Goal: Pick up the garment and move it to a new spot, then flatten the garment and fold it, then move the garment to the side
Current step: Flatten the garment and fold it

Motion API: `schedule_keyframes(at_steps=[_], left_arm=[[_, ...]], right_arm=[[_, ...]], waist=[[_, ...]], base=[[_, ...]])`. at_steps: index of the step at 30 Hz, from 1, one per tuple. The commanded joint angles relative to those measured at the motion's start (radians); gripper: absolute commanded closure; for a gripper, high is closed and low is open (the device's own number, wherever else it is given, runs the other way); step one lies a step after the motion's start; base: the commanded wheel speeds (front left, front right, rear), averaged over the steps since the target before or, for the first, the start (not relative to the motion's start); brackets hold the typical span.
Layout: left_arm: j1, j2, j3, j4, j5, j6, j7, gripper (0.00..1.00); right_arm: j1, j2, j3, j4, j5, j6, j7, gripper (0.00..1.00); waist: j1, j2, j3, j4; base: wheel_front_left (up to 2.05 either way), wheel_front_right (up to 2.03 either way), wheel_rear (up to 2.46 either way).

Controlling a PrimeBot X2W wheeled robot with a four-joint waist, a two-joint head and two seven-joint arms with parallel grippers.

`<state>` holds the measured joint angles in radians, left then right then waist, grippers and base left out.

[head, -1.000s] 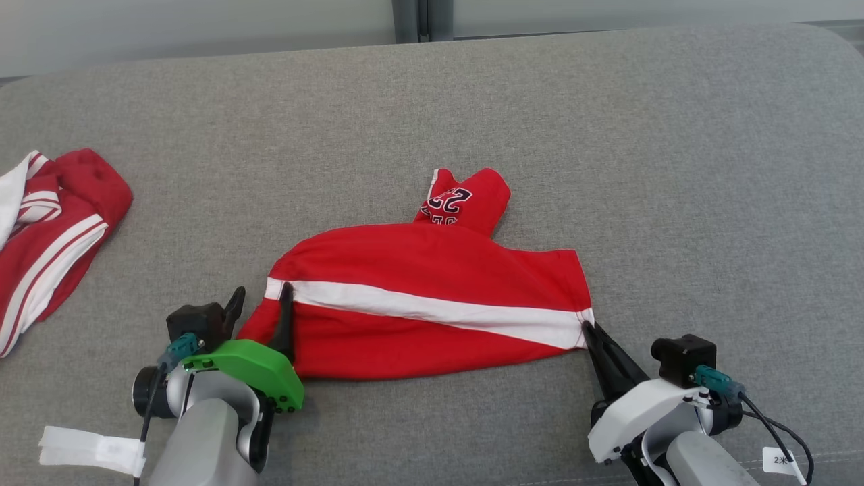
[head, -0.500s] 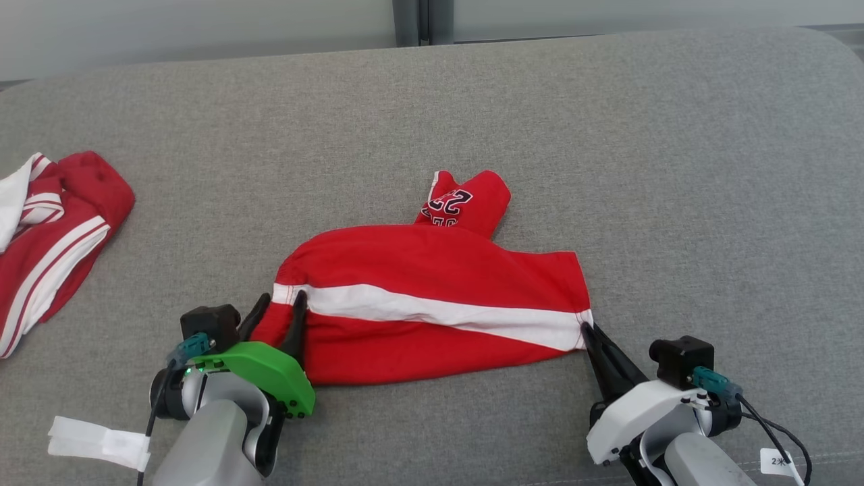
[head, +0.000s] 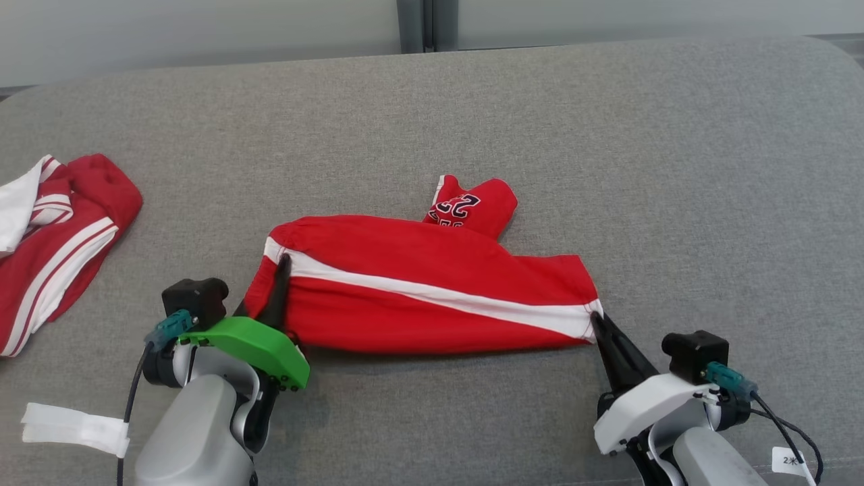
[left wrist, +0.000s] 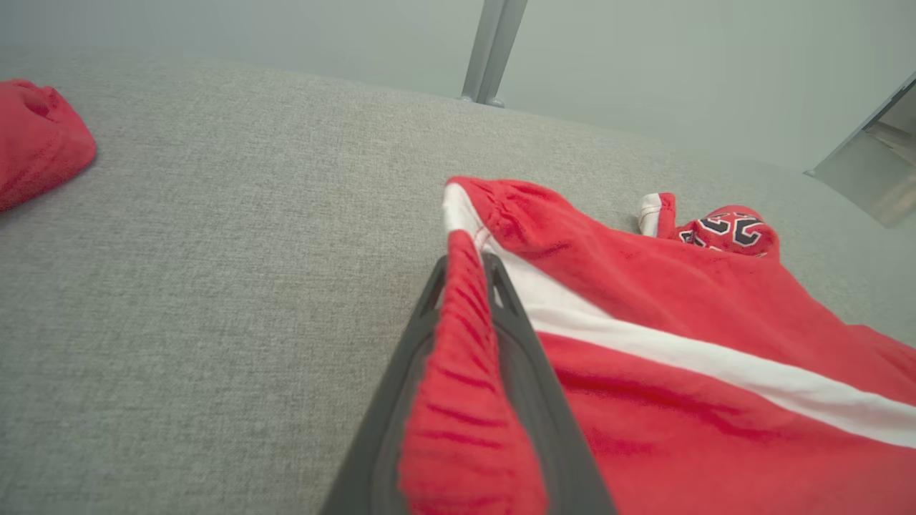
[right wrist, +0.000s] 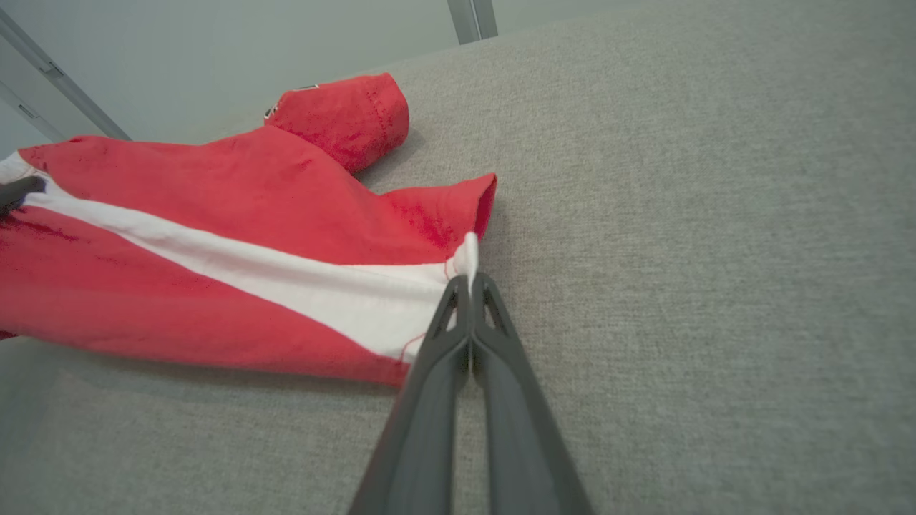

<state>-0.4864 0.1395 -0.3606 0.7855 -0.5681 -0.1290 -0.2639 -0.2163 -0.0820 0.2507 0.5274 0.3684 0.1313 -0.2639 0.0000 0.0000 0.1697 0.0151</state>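
Head view: left pincer (head: 278,273), right pincer (head: 597,322) tight on opposite garment (head: 418,297) ends, forearms (head: 196,432) low.

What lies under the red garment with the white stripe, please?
The grey fabric cushion shows around the garment, with a shadow beneath its near edge; anything under its middle is covered.

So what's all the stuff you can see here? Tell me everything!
red garment: one, red with a white stripe, middle of the cushion, held at both ends
second garment: one, red and white, crumpled at the cushion's left edge
cushion: one, grey, under both garments
frame post: one, grey, behind the cushion at the top
left gripper: one, dark fingers, shut on the red garment's left end
right gripper: one, dark fingers, shut on the red garment's right corner
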Motion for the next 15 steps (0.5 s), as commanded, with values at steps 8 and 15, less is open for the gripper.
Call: schedule_keyframes(at_steps=[8,15], left_arm=[[-0.015,0.075,-0.054,-0.175,-0.118,-0.002,-0.001,1.00],[-0.089,0.175,-0.168,-0.227,-0.255,-0.001,0.009,1.00]], right_arm=[[-0.068,-0.030,-0.069,-0.122,0.024,-0.001,-0.001,1.00],[-0.148,-0.061,-0.101,-0.170,0.025,-0.002,-0.001,1.00]], waist=[[0.0000,0.0000,-0.045,0.022],[0.0000,0.0000,-0.070,0.033]], base=[[0.00,0.00,0.00],[0.00,0.00,0.00]])
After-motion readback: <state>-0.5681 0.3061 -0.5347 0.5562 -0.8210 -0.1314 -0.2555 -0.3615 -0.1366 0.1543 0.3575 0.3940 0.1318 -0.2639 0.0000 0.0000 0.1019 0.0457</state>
